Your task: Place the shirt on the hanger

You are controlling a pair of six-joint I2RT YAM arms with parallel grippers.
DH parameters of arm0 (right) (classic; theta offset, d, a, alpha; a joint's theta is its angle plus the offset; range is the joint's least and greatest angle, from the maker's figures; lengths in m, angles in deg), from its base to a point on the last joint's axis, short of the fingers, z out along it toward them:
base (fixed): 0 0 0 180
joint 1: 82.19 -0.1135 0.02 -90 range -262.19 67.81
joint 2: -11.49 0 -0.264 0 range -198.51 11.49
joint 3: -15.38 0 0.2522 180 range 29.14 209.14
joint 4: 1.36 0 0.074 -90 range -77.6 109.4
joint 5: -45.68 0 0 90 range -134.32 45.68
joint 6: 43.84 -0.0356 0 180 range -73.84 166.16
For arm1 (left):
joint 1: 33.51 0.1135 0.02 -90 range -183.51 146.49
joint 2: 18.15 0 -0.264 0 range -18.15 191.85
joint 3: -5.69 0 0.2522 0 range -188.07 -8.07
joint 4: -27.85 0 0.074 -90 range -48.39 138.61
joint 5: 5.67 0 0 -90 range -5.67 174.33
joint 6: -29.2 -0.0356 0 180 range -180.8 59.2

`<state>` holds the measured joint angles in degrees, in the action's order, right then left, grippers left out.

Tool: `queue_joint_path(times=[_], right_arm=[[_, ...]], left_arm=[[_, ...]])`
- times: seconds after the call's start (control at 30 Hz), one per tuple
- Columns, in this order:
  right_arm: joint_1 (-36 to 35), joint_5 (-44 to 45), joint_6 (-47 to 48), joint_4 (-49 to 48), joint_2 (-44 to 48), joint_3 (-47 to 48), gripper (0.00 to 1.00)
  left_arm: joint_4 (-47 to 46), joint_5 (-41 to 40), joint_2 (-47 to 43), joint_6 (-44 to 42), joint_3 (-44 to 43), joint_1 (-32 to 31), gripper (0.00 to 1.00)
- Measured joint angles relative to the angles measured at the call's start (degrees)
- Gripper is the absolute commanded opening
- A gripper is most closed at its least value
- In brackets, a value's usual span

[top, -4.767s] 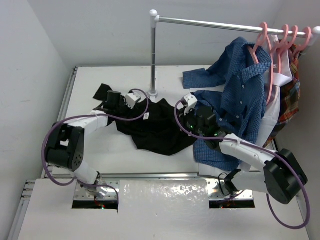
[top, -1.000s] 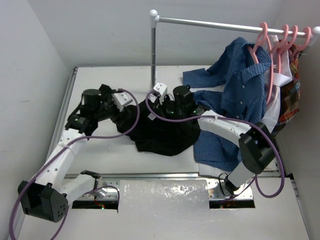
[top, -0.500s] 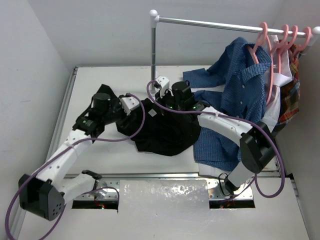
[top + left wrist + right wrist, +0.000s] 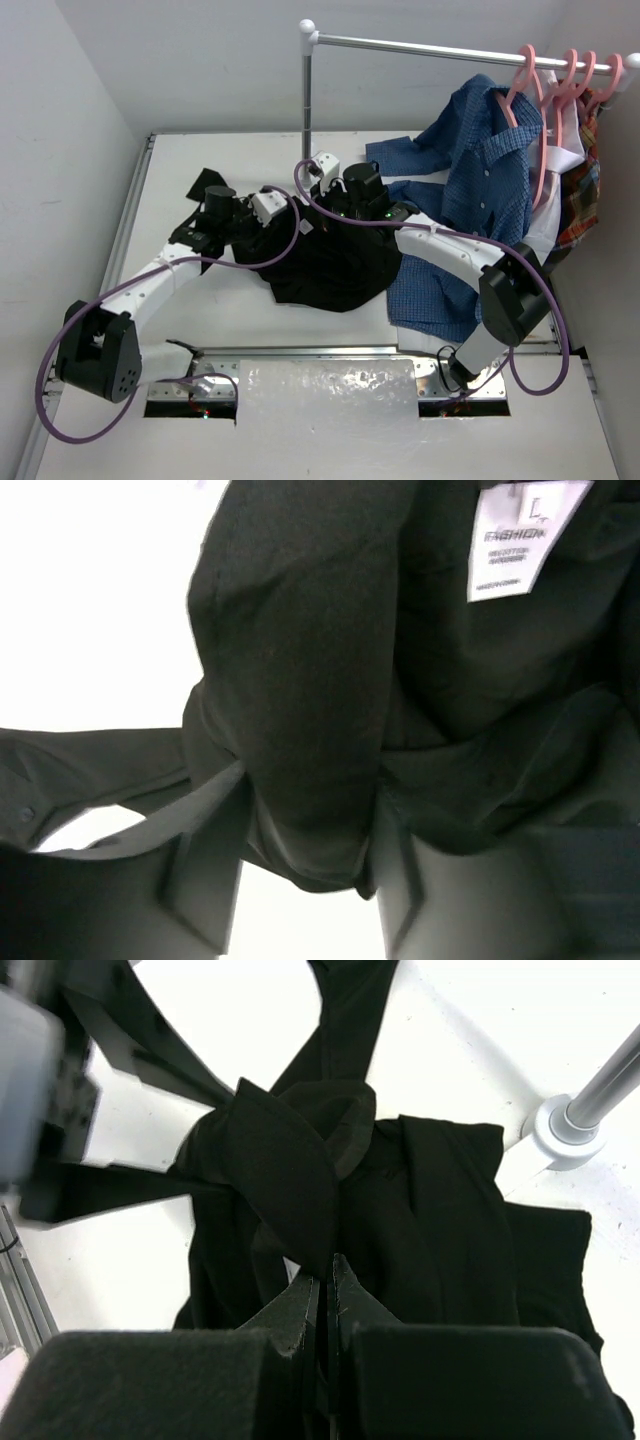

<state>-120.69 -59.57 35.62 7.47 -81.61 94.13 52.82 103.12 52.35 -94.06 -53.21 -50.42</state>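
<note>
The black shirt [image 4: 335, 268] lies crumpled on the table's middle, its white neck label [image 4: 515, 540] showing. My left gripper [image 4: 272, 220] is at the shirt's left edge. In the left wrist view its fingers [image 4: 205, 880] stand open on both sides of a thick fold of the shirt [image 4: 300, 680], so the left gripper [image 4: 305, 870] is not yet shut on it. My right gripper [image 4: 325, 207] is at the shirt's far edge, near the pole. The right wrist view shows that gripper [image 4: 328, 1265] shut on a thin raised flap of the shirt [image 4: 290, 1170]. Several pink hangers hang on the rail at right.
A metal rail [image 4: 420, 42] on a pole [image 4: 307, 110] stands at the back, its base [image 4: 565, 1130] just beyond the shirt. A blue button-up shirt [image 4: 480, 190] drapes from the hangers onto the table. A plaid garment [image 4: 585, 200] hangs at the far right.
My left gripper has swung right onto the shirt's left edge and is still open round a fold. The right gripper moved slightly toward the pole with its flap, then held still.
</note>
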Motion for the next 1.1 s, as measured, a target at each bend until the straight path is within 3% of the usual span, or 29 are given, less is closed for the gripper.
queue_joint_path(times=[0.1, 0.17, 0.2, 0.23, 0.33, 0.37, 0.5, 0.63, 0.7, 0.83, 1.03, 1.1], right_arm=[[0.00, 0.09, 0.02, 0.11, 0.00, 0.00, 0.00], [0.00, 0.35, 0.28, 0.63, 0.00, 0.00, 0.00], [0.00, 0.87, 0.48, 1.01, 0.00, 0.00, 0.05], [0.00, 1.64, 0.72, 1.46, 0.00, 0.02, 0.20], [0.00, 3.85, 1.73, 4.17, -0.07, 1.27, 0.46], [0.13, 4.85, 2.21, 5.40, -0.07, 2.14, 0.60], [2.45, 7.80, 3.63, 9.73, 1.64, 4.26, 0.75], [6.29, 12.83, 5.64, 16.41, 8.92, 4.66, 0.74], [7.93, 15.65, 6.82, 20.17, 12.68, 6.93, 0.66], [10.93, 19.96, 9.11, 26.12, 17.79, 15.69, 0.53], [16.52, 27.36, 12.59, 32.70, 23.93, 26.38, 0.51], [22.23, 29.14, 12.94, 34.88, 22.49, 33.03, 0.48]], left_arm=[[-0.55, 0.07, 2.12, -0.07, -0.02, 0.00, 0.10], [-0.28, 0.02, 3.04, -0.26, -0.02, 0.00, 0.00], [-0.09, 0.02, 3.13, -0.31, -0.02, 0.00, 0.00], [-0.04, 0.00, 3.10, -0.24, -0.02, 0.00, 0.00], [0.17, -0.68, 3.02, 0.85, -0.02, 0.00, 0.00], [0.37, -1.03, 2.99, 1.49, -0.07, 0.00, 0.00], [2.12, -4.39, 3.02, 4.94, -1.64, 0.00, 0.00], [2.60, -7.08, 3.13, 7.63, -4.35, 0.00, 0.00], [2.60, -7.37, 3.28, 8.52, -5.25, 0.00, 0.00], [2.60, -7.43, 4.09, 9.73, -5.90, 0.00, 0.00], [3.08, -7.61, 4.74, 10.58, -5.90, 0.00, 0.00], [3.10, -7.50, 4.74, 10.82, -5.90, 0.00, 0.00]])
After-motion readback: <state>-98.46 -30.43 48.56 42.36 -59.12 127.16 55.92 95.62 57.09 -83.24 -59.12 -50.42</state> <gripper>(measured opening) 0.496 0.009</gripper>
